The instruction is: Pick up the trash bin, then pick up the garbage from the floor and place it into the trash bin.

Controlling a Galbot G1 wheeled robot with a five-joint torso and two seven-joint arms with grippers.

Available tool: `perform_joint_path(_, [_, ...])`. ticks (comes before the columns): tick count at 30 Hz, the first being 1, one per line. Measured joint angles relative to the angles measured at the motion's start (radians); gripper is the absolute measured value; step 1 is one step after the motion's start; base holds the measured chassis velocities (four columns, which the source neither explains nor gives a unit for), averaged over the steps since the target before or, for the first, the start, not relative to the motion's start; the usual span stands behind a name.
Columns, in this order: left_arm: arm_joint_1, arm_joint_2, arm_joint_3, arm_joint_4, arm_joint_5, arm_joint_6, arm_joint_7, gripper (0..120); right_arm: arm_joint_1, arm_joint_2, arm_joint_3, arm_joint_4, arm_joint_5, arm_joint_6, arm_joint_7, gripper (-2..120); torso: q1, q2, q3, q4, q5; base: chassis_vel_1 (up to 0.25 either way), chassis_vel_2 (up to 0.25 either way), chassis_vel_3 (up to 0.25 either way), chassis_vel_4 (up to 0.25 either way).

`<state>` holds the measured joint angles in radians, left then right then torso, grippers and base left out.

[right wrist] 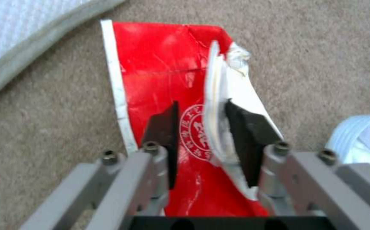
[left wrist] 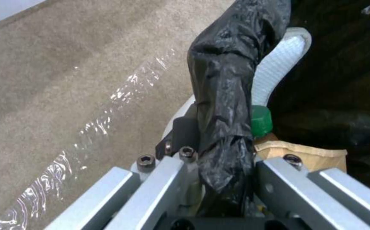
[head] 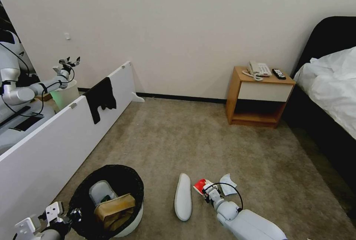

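Observation:
The trash bin (head: 128, 222), white with a black bag over its rim, stands on the floor (head: 167, 140) at lower left. My left gripper (head: 70, 216) is shut on its bag-covered rim (left wrist: 223, 95). Inside lie a white slipper (left wrist: 280, 64), a green-capped bottle (left wrist: 261, 118) and a brown paper bag (left wrist: 308, 155). To the right, my right gripper (right wrist: 202, 124) is low over a red packet (right wrist: 159, 73) lying on the carpet. It is open, its fingers on either side of the packet's raised torn white edge. Another white slipper (head: 183, 196) lies just left of the packet (head: 199, 185), a pale-blue mask (head: 227, 184) just right.
A long white board (head: 55, 140) with a black cloth (head: 100, 99) draped over it leans along the left. A wooden nightstand (head: 259, 99) with a phone stands at the far wall, and a bed (head: 330, 84) runs down the right. Open carpet lies between them.

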<state>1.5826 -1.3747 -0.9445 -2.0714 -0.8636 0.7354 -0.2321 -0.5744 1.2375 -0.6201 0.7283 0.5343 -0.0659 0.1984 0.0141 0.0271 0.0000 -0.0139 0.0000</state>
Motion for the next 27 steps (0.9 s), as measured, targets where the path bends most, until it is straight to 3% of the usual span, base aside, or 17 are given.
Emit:
perform_joint_path(6, [0.001, -0.004, 0.002, 0.004, 0.005, 0.000, 0.002, 1, -0.005, -0.008, 0.001, -0.004, -0.002, 0.004, -0.017, 0, 0.000, 0.000, 0.000, 0.0000, -0.0001, 0.000, 0.000, 0.000, 0.000])
perform_joint_path(18, [0.001, -0.012, 0.006, 0.007, 0.013, 0.000, 0.005, 1, -0.015, -0.046, 0.002, 0.040, 0.016, 0.004, -0.018, 0, 0.000, 0.000, 0.000, 0.0002, 0.0003, 0.000, 0.000, 0.000, 0.000])
perform_joint_path(25, [-0.001, -0.015, 0.012, -0.002, 0.014, 0.000, -0.003, 1, -0.031, -0.196, 0.044, 0.241, 0.067, 0.025, 0.034, 0, 0.000, 0.000, 0.000, -0.0003, -0.0004, 0.000, 0.000, 0.000, 0.000])
perform_joint_path(27, [-0.002, -0.014, 0.013, -0.009, 0.013, 0.000, -0.009, 1, -0.042, -0.261, 0.091, 0.382, 0.086, 0.026, 0.056, 0, 0.000, 0.000, 0.000, -0.0004, 0.0000, 0.000, 0.000, 0.000, 0.000])
